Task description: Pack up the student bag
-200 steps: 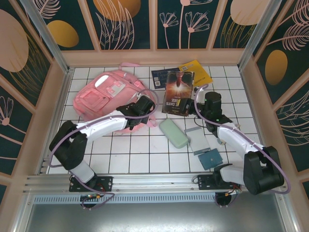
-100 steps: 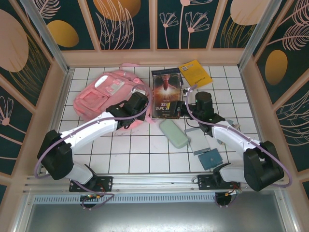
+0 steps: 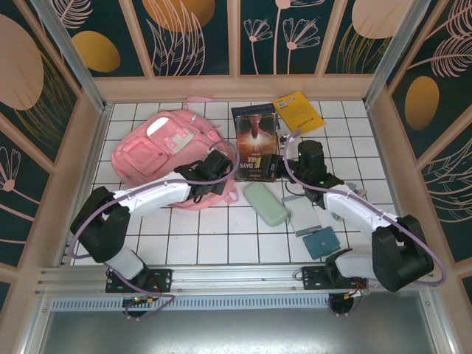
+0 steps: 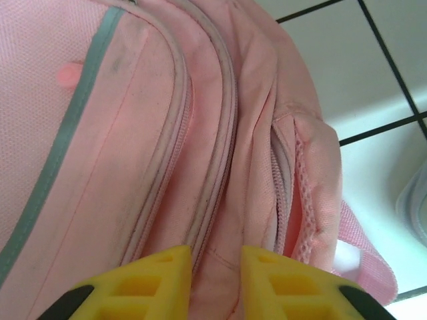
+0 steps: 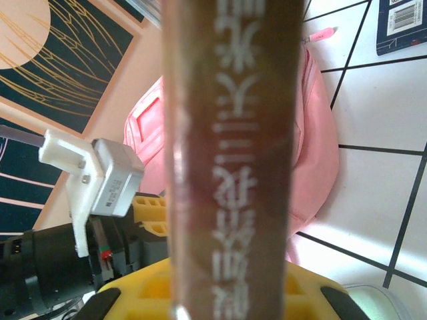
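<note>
The student bag (image 3: 164, 150), a soft pink backpack, lies on the tiled table at the back left. My left gripper (image 3: 206, 181) is at the bag's near right edge. In the left wrist view its yellow fingers (image 4: 147, 280) stand a little apart, open, with the bag's pink fabric (image 4: 167, 133) and zip seams just beyond them (image 4: 215, 257). My right gripper (image 3: 274, 166) is shut on a brown book (image 3: 255, 144), holding it by its right edge just right of the bag. In the right wrist view the book's spine (image 5: 230, 133) with white characters stands upright between the pads (image 5: 230, 290).
A dark blue book (image 3: 249, 112) lies under the brown one and a yellow book (image 3: 298, 110) lies at the back right. A green pencil case (image 3: 266, 203), a grey notebook (image 3: 302, 214) and a small teal item (image 3: 319, 242) lie on the tiles near the right arm.
The left gripper's jaws have parted and it has drawn back toward the near side; the bag has settled flatter. The right gripper carried the brown book left toward the bag, then held still.
</note>
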